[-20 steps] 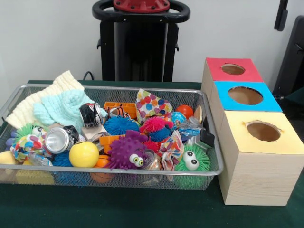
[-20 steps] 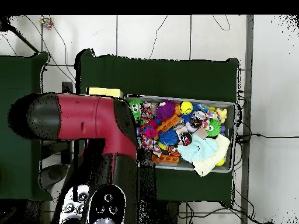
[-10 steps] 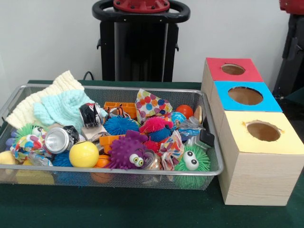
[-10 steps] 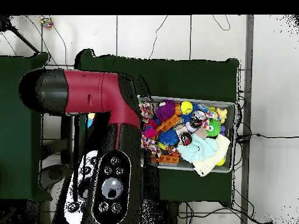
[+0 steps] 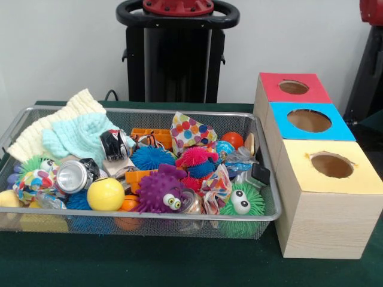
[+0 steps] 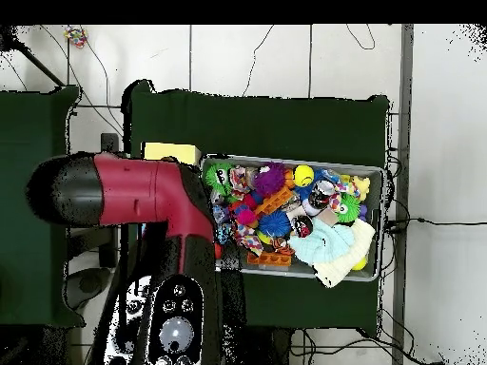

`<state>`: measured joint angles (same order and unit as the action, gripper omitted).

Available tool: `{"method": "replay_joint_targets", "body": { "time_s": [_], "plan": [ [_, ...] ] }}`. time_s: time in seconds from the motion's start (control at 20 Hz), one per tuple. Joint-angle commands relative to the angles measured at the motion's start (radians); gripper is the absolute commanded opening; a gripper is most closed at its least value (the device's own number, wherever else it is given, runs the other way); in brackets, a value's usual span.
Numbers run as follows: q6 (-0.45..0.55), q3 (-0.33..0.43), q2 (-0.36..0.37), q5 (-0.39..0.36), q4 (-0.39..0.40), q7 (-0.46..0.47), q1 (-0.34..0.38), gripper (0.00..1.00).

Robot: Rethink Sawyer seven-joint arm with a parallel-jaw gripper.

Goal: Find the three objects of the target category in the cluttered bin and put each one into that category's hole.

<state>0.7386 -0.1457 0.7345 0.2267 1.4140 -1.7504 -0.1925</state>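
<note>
A wire mesh bin (image 5: pixel 137 214) holds a heap of toys: a purple spiky toy with eyes (image 5: pixel 157 191), a green spiky one with eyes (image 5: pixel 240 203), a yellow ball (image 5: pixel 105 194), a crushed can (image 5: pixel 73 176), a blue spiky ball (image 5: pixel 151 158), a pink spiky ball (image 5: pixel 194 156) and a red ball (image 5: pixel 233 139). To the bin's right stand three boxes with round holes: red-topped (image 5: pixel 272 84), blue-topped (image 5: pixel 281 113) and yellow-topped (image 5: pixel 299 173). Only a red piece of the arm (image 5: pixel 371 9) shows at the top right corner. No gripper shows in either view.
Knitted hats (image 5: pixel 78 134) fill the bin's back left corner, beside a polka-dot cloth (image 5: pixel 190 131) and orange bricks (image 5: pixel 152 135). In the overhead view the red and black arm (image 6: pixel 143 190) hides most of the boxes, leaving the yellow box (image 6: pixel 171 152) and the bin (image 6: pixel 371 171) showing.
The arm has kept swinging in the overhead view, and a red link now sits at the front view's top right corner. The bin's contents have not moved.
</note>
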Motion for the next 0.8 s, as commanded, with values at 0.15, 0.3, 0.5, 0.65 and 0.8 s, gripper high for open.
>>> {"method": "replay_joint_targets", "body": {
  "time_s": [0.15,0.3,0.5,0.65,0.8],
  "plan": [
    [-0.190,0.134,0.037,-0.018,0.370,-0.055,0.073,1.00],
    [-0.231,0.105,0.019,-0.034,0.401,-0.111,0.069,1.00],
    [-0.319,0.165,-0.004,-0.014,0.478,-0.089,0.133,1.00],
    [-0.332,0.170,-0.028,-0.027,0.478,-0.089,0.151,1.00],
    [-0.323,0.152,-0.040,-0.040,0.464,-0.096,0.155,1.00]
  ]
}}
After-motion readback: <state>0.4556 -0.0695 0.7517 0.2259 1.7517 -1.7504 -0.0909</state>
